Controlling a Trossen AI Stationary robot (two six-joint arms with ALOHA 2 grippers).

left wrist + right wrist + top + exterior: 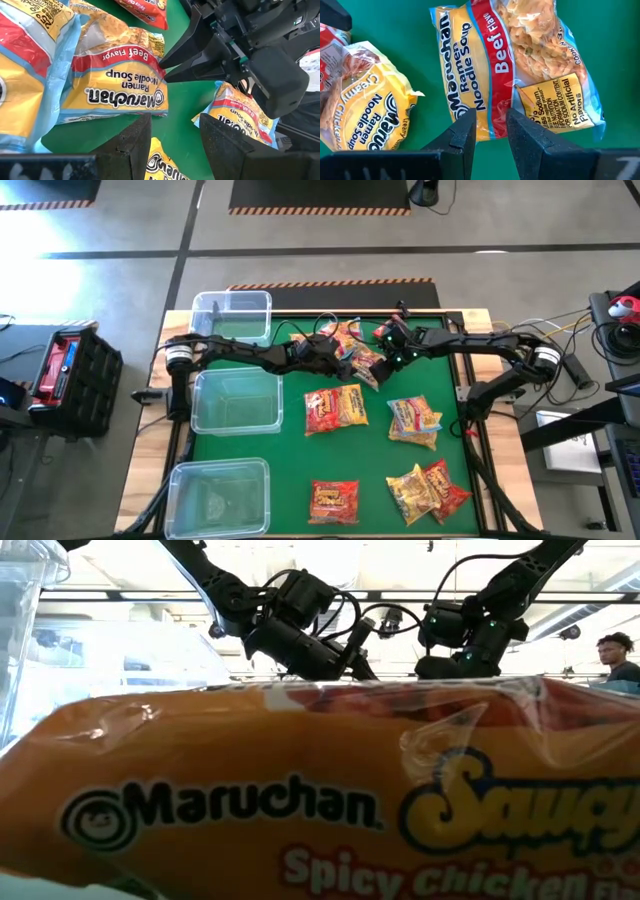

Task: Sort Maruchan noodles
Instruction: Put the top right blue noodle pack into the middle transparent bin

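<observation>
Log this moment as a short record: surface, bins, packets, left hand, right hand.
surface: green mat
bins: three clear bins along the mat's left edge, no packet visible inside
packets: Maruchan noodles scattered on the mat, a cluster at the far middle, none sorted yet
left hand: left hand open, empty, over the far cluster
right hand: right hand mostly shut, empty, above a Beef Flavor packet, facing the left hand
</observation>
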